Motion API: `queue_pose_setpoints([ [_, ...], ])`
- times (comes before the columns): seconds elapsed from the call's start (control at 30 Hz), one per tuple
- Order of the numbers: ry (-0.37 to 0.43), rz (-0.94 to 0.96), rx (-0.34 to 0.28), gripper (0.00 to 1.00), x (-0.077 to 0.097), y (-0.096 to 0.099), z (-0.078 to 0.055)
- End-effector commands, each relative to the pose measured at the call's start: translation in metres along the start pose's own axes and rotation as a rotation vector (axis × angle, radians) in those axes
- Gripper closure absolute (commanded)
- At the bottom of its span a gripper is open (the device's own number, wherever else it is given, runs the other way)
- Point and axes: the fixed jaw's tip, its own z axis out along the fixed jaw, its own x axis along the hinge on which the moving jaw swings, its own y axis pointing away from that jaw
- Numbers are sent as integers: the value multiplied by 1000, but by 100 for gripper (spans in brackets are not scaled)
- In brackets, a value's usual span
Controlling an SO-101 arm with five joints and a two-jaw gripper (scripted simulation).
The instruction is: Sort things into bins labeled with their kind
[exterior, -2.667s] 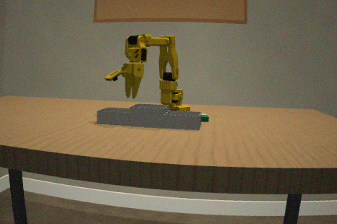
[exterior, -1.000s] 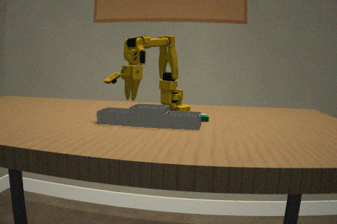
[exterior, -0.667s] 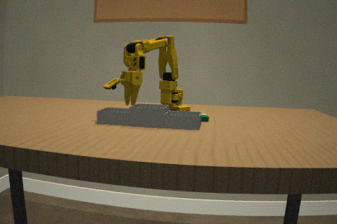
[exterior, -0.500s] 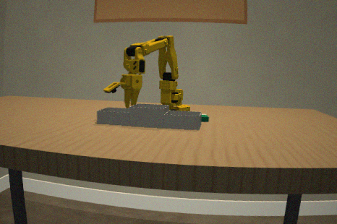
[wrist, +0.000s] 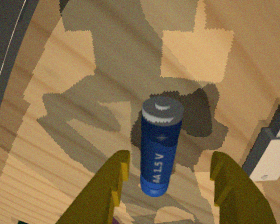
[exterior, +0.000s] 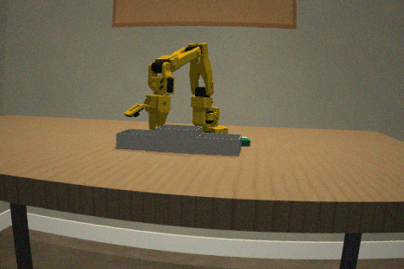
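A blue battery (wrist: 159, 145) with a silver cap lies on the wooden table, in the wrist view right ahead of my fingers. My gripper (wrist: 169, 163) (exterior: 157, 122) is open, low over the table, with one finger on either side of the battery's near end and not touching it. In the exterior view the gripper hangs just behind the row of grey bins (exterior: 143, 142), which hides the battery. A grey and white USB stick (wrist: 273, 156) lies to the right of the battery.
A dark bin wall (wrist: 10, 23) runs along the left edge of the wrist view. A green block (exterior: 245, 141) sits at the right end of the bins.
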Motion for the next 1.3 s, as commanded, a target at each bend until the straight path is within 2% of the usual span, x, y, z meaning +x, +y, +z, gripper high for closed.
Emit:
queue_pose_setpoints([
  [0.0,-22,18,-11,79,-4,-1,-3],
  [0.1,-22,18,-11,79,-4,-1,-3],
  [0.13,-3,17,-2,79,-2,-2,4],
  [0.83,-3,17,-2,79,-2,-2,4],
  [1.27,-3,17,-2,84,-2,-2,4],
])
